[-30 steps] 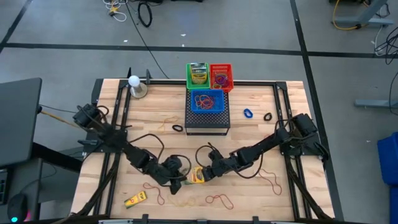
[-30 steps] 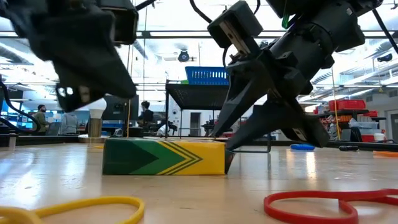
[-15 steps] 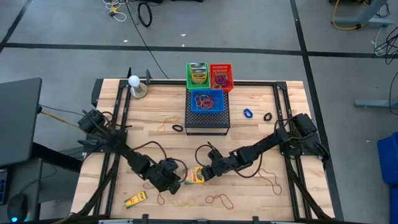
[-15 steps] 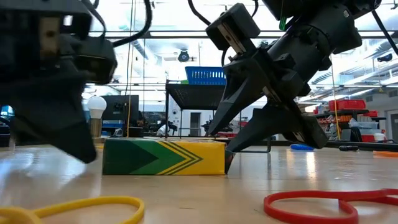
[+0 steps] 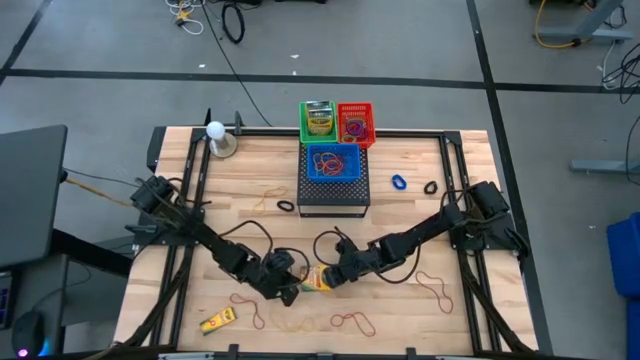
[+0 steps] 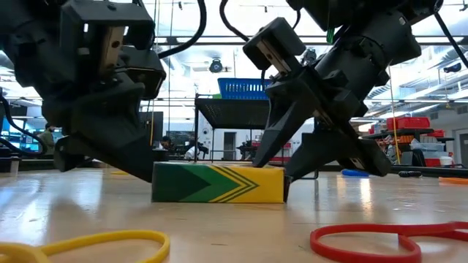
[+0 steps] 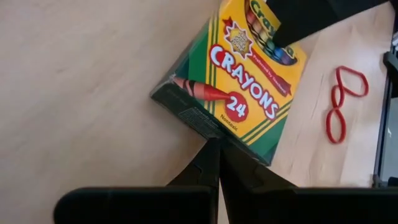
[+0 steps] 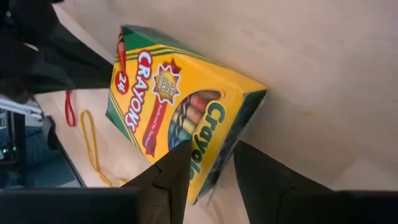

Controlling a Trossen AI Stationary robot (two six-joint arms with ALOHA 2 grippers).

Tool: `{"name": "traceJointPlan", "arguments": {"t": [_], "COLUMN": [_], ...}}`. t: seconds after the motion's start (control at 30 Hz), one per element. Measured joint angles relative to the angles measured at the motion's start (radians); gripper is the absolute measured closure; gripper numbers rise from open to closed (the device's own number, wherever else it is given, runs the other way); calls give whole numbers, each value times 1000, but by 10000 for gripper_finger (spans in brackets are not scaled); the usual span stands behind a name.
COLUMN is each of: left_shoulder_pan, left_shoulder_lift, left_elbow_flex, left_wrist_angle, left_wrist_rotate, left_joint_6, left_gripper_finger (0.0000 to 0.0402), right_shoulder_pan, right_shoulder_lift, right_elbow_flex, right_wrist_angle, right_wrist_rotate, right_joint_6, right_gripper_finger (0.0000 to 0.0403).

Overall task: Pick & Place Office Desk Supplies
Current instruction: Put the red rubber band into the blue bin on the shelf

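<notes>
Two grippers are meeting at one crayon box (image 5: 317, 279) lying flat on the near middle of the wooden table (image 5: 420, 175). The left gripper (image 5: 291, 287) is pressing its fingers, closed tight together, against the box's left end; in the left wrist view the joined fingertips (image 7: 213, 163) are touching the box's dark edge, holding nothing. The right gripper (image 5: 331, 279) is sitting at the box's right end with its fingers (image 8: 176, 167) parted, straddling the corner of the box (image 8: 175, 106); whether they are actually gripping it is not clear. In the low view the box (image 6: 217, 183) is resting on the table between both grippers.

Several rubber bands are lying near the front edge: a red one (image 5: 352, 321) to the right, a tan one (image 5: 303, 324) beside it, and another red loop (image 5: 433, 286) farther right. A second crayon box (image 5: 217, 320) is lying near the front left. At the far middle, a black mesh box (image 5: 333, 195) is carrying a blue basket (image 5: 332, 161), with a green basket (image 5: 318, 122) and a red basket (image 5: 355, 123) behind it. A blue ring (image 5: 399, 183) and a black ring (image 5: 431, 187) are lying right of the mesh box.
</notes>
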Motion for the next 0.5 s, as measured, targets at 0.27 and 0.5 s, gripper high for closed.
{"name": "traceJointPlan", "arguments": {"t": [0.27, 0.5], "left_shoulder_pan": [0, -1], "left_shoulder_lift": [0, 0], "left_elbow_flex": [0, 0], "left_wrist_angle": [0, -1], "left_wrist_rotate": [0, -12], "left_joint_6": [10, 10], "left_gripper_finger": [395, 395], "right_shoulder_pan": [-6, -7], "right_shoulder_lift": [0, 1], "right_elbow_flex": [0, -2], "right_wrist_angle": [18, 35], "right_wrist_rotate": [17, 66], "right_joint_6": [-11, -122], "right_gripper_finger": [310, 360]}}
